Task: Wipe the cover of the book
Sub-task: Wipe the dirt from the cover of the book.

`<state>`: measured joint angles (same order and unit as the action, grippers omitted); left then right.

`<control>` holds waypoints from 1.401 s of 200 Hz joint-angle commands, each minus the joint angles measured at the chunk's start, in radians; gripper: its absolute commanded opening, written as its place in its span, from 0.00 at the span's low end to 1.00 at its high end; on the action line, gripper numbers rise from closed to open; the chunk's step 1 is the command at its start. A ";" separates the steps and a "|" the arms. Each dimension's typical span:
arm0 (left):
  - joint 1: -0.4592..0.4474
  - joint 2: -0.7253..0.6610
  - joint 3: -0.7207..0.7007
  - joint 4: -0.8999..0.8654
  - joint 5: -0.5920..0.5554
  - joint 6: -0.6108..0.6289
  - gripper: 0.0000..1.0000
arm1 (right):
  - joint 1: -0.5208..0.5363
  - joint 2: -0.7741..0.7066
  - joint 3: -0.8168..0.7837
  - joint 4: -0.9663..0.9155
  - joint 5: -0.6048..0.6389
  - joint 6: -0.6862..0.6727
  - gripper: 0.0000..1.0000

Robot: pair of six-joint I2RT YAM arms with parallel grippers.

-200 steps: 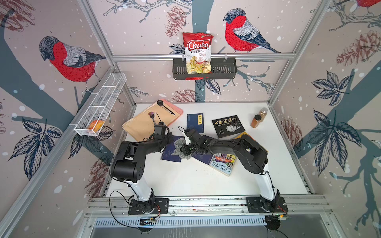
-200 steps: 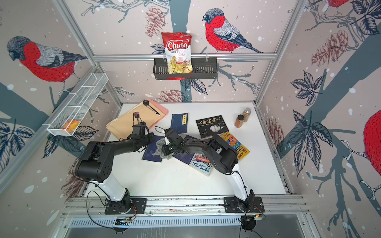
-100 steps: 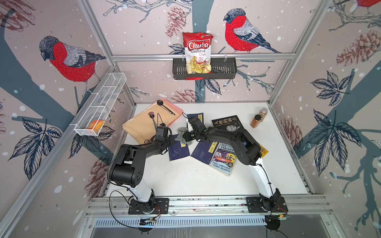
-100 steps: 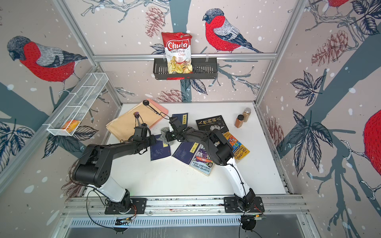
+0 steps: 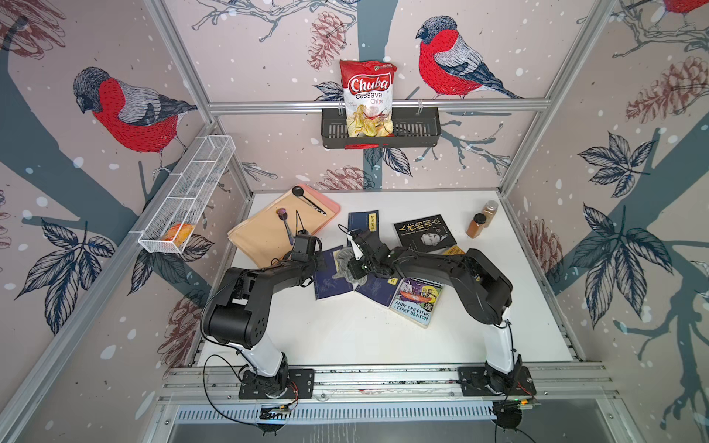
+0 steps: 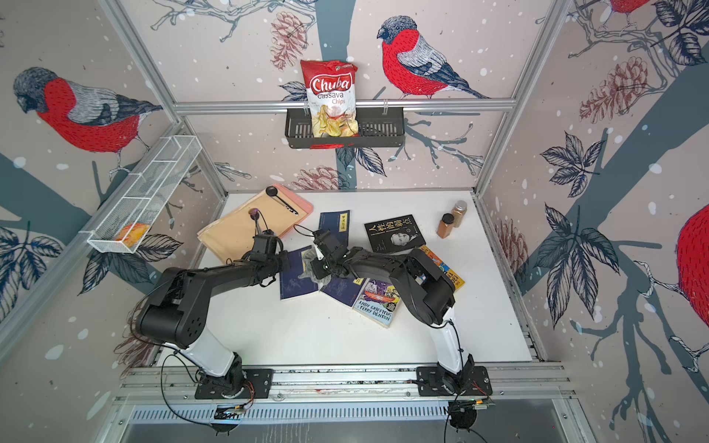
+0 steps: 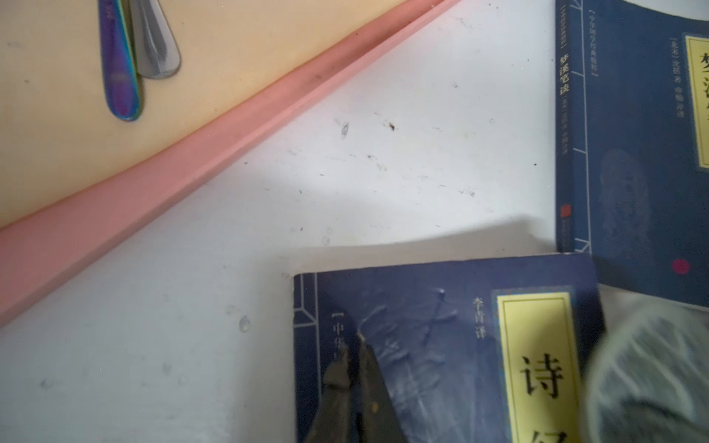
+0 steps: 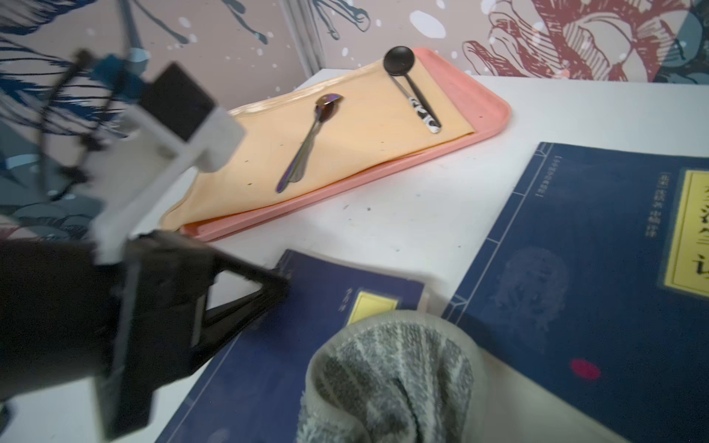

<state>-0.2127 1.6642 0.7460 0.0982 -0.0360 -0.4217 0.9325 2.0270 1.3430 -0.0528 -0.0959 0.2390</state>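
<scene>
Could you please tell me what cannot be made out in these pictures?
- Right gripper tips: right wrist view, buried under the cloth.
- Book title label: left wrist view, cut off by the frame edge.
- Orange item in the wire basket: both top views, too small, behind mesh.

On desk (image 5: 345, 337): tray (image 5: 333, 209) back left, spoons (image 5: 307, 200) on it; book (image 5: 330, 284) centre, cloth (image 5: 344, 257) on it; other books (image 5: 424, 234) right and behind; jars (image 5: 475, 225) back right. Above, bag (image 5: 368, 99) in basket (image 5: 416, 130).
</scene>
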 commanded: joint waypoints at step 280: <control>-0.008 0.010 -0.048 -0.130 0.017 0.000 0.00 | -0.043 0.303 0.266 0.060 -0.100 0.164 0.00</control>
<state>-0.2192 1.6615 0.7128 0.1539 -0.0479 -0.4225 0.9432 2.2307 1.4670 0.1036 -0.1818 0.3695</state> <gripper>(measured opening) 0.050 0.105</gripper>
